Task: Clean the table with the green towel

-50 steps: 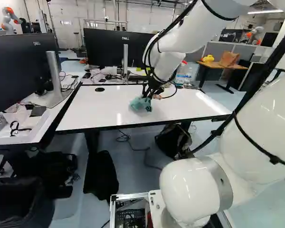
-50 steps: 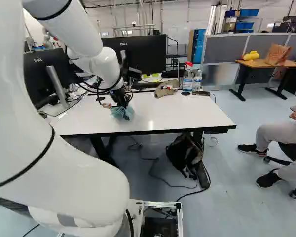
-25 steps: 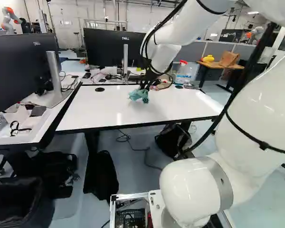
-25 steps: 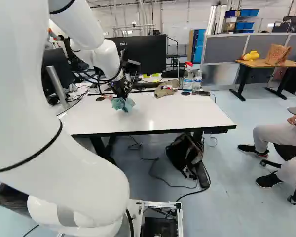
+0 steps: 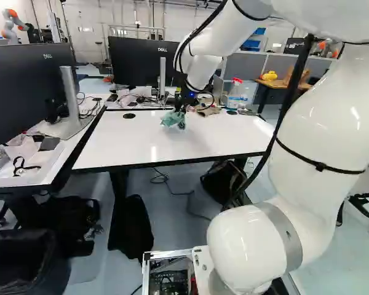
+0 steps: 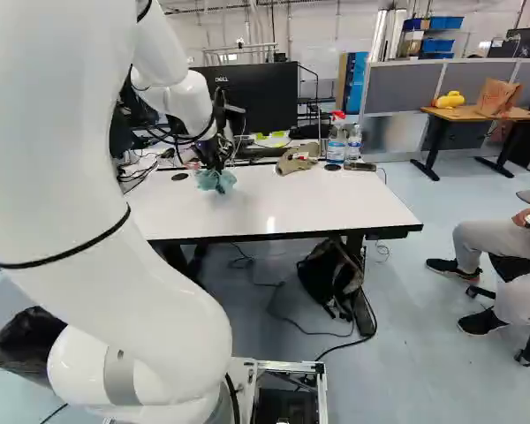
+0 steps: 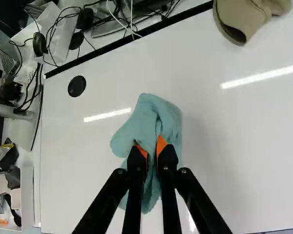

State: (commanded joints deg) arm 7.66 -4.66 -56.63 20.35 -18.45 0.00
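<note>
My gripper [image 5: 182, 104] reaches over the white table [image 5: 123, 147] from the upper right in the left base view. In the wrist view the gripper [image 7: 151, 148] is shut on the green towel [image 7: 161, 114], its orange pads pinching a fold. The towel [image 5: 172, 119] is bunched up, spreading ahead of the fingers and beneath them. It lies low over the tabletop; whether all of it touches the surface I cannot tell.
Toward the table's far edge lie a tan cap [image 6: 293, 161], a spray bottle [image 6: 336, 140] and another bottle [image 6: 354, 141]. Monitors [image 5: 149, 64] stand behind and at the left [image 5: 27, 92]. A black bag [image 6: 331, 276] sits below. Another robot [image 5: 13, 26] stands far back.
My arm has swung and carried the towel toward the table's far edge and a little to the left. The grip on it is unchanged, and the base has stayed put.
</note>
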